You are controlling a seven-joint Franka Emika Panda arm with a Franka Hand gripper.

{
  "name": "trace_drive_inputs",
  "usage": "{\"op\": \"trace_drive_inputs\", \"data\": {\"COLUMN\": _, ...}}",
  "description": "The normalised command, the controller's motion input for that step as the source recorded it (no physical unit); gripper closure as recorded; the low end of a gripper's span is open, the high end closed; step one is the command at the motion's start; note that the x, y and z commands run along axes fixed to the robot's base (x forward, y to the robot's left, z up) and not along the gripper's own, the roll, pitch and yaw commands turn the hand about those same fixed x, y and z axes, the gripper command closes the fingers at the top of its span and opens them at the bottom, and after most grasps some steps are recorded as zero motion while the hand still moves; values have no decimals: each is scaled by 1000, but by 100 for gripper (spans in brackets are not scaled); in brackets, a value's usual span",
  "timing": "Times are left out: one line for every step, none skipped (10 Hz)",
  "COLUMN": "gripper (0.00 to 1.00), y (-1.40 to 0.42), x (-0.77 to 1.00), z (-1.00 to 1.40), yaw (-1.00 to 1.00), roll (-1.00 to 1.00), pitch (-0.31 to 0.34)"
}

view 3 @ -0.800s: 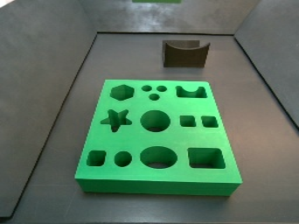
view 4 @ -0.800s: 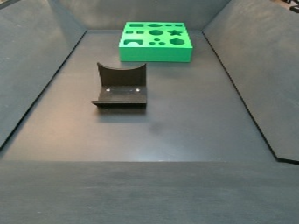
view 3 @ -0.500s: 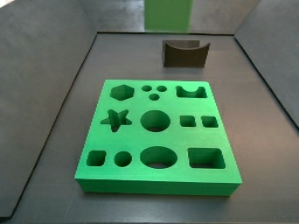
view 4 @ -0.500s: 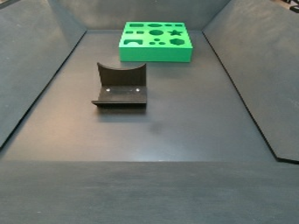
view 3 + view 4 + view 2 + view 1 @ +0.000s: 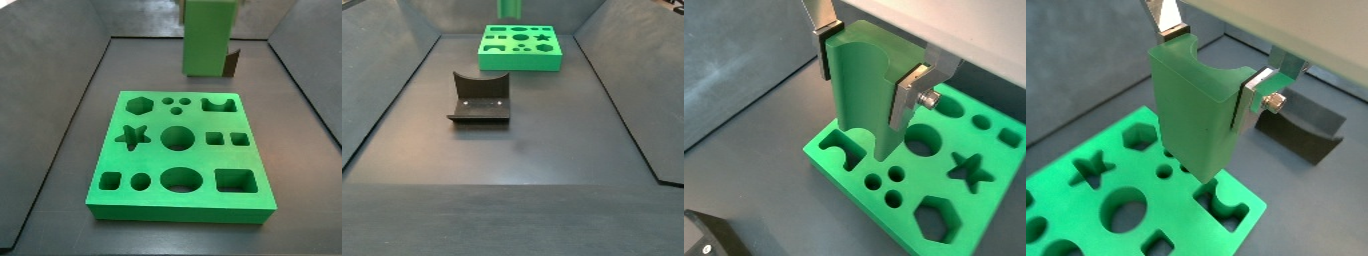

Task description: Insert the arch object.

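Between the two silver fingers of the claw (image 5: 1213, 68), the arch (image 5: 1197, 112) is gripped upright, as both wrist views show; the claw (image 5: 871, 62) is closed on its upper part, with one finger (image 5: 1170, 18) pressed to one face and the opposite finger (image 5: 913, 88) to the other. The curved notch is seen in the arch's top end, between the fingers. Below the claw lies the green board (image 5: 938, 205), flat on the dark table (image 5: 744, 70). The arch's lower end hangs above the board's edge, next to the arch-shaped hole (image 5: 1227, 199), and whether it touches the board cannot be told. Beyond the claw, past the board's end, the fixture (image 5: 1307, 128) stands on the table. In a side view the arch (image 5: 210, 37) is seen hanging above the far end of the board (image 5: 178, 205), in front of the fixture (image 5: 233, 62), most of which is hidden; only the tips of the claw's fingers are in that view. In a side view only the arch's lower tip (image 5: 512, 8) is seen at the top edge, above the board (image 5: 521, 59), with the fixture (image 5: 480, 98) nearer the camera.
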Motion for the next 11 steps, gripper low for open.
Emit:
{"op": "trace_drive_inputs", "data": {"gripper": 100, "y": -6, "x": 611, "z": -1000, "yaw": -137, "roll": 71, "pitch": -4}}
{"op": "trace_drive_inputs", "data": {"gripper": 100, "y": 0, "x": 620, "z": -1000, "yaw": -100, "roll": 110, "pitch": 0}}
{"op": "trace_drive_inputs", "data": {"gripper": 100, "y": 60, "x": 483, "z": -829, "yaw": 0, "roll": 221, "pitch": 0}}
{"op": "trace_drive_inputs", "data": {"gripper": 100, "y": 106, "x": 363, "z": -797, "yaw": 17, "roll": 220, "pitch": 0}}
{"op": "trace_drive_inputs", "data": {"gripper": 100, "y": 97, "x": 277, "z": -720, "yaw": 74, "roll": 166, "pitch": -57}}
{"op": "trace_drive_inputs", "data": {"gripper": 100, "y": 111, "x": 263, "z": -551, "yaw": 60, "roll": 69, "pitch": -76}}
{"op": "trace_drive_inputs", "data": {"gripper": 100, "y": 114, "x": 226, "z": -471, "yaw": 43, "roll": 31, "pitch": -60}}
{"op": "trace_drive_inputs", "data": {"gripper": 100, "y": 51, "x": 217, "z": -443, "yaw": 0, "roll": 0, "pitch": -31}}
{"op": "trace_drive_inputs", "data": {"gripper": 100, "y": 0, "x": 94, "z": -411, "yaw": 0, "roll": -71, "pitch": -36}}
{"op": "trace_drive_inputs", "data": {"gripper": 100, "y": 0, "x": 40, "z": -454, "yaw": 46, "roll": -103, "pitch": -53}}
{"op": "trace_drive_inputs", "data": {"gripper": 100, "y": -23, "x": 0, "z": -483, "yaw": 194, "roll": -53, "pitch": -90}}
